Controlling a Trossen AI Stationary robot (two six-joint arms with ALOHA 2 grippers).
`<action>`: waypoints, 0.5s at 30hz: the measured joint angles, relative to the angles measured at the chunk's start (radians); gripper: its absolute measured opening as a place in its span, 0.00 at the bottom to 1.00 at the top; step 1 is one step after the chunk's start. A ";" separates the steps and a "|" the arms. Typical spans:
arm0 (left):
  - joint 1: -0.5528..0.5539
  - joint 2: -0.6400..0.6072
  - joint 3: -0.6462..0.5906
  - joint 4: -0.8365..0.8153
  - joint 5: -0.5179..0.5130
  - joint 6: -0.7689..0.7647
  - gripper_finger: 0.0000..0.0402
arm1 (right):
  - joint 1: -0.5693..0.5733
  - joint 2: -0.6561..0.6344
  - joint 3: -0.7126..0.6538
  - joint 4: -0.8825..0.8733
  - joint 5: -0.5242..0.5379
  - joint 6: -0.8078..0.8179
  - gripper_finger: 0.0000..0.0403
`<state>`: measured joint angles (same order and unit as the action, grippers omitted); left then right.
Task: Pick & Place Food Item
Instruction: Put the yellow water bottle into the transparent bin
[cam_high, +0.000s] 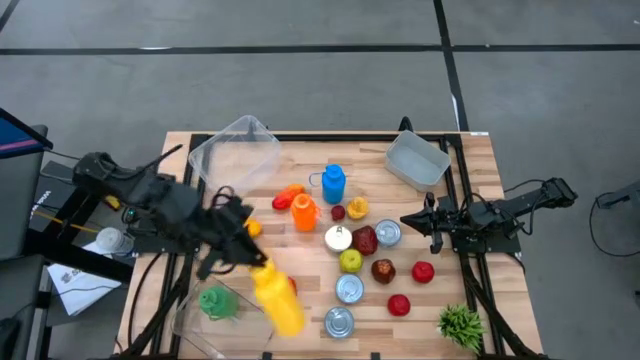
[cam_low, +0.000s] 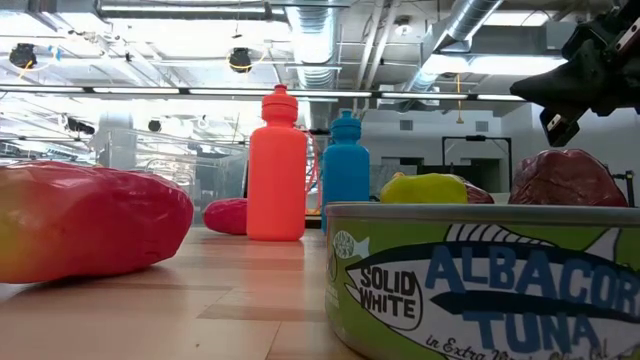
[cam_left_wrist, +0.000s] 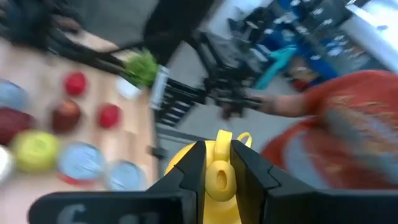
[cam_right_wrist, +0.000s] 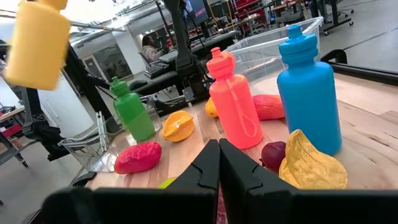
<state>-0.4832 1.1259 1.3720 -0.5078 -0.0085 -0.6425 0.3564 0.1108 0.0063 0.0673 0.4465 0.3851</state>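
A yellow squeeze bottle (cam_high: 277, 300) hangs over the table's near left part; the right wrist view shows it in the air (cam_right_wrist: 37, 43). My left gripper (cam_high: 247, 258) is shut on it. Just left of it, a green bottle (cam_high: 217, 302) stands upright in a clear container (cam_high: 190, 318). My right gripper (cam_high: 410, 222) is shut and hovers at mid right. It is next to a tuna can (cam_high: 388, 232) and a dark red food item (cam_high: 365, 240) and touches nothing. The low view shows the right gripper above that item (cam_low: 560, 125). My left gripper pinches the yellow bottle between its two fingers (cam_left_wrist: 189, 171), one on each side of the cap (cam_left_wrist: 219, 177). The body (cam_left_wrist: 224, 140) points away past the fingertips. The bottle is lifted clear of the table and tilted.
An orange bottle (cam_high: 304, 212) and a blue bottle (cam_high: 333, 183) stand mid table. Around them lie cans (cam_high: 349, 288), red fruits (cam_high: 423, 271), a green apple (cam_high: 350, 261) and a green plant (cam_high: 460, 323). A large clear tub (cam_high: 235, 150) and a grey bin (cam_high: 417, 160) sit at the far edge.
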 joint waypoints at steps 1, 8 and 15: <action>-0.033 -0.008 0.000 0.000 -0.011 -0.045 0.11 | 0.000 0.000 0.000 0.000 0.000 0.000 0.00; -0.265 -0.028 0.000 0.000 -0.138 -0.375 0.10 | 0.000 0.000 0.000 0.000 0.000 0.000 0.00; -0.476 -0.027 0.000 -0.076 -0.320 -0.591 0.10 | 0.000 0.000 0.000 0.000 0.000 0.000 0.00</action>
<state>-0.9594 1.0992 1.3720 -0.5838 -0.3281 -1.2337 0.3561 0.1108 0.0063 0.0676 0.4469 0.3851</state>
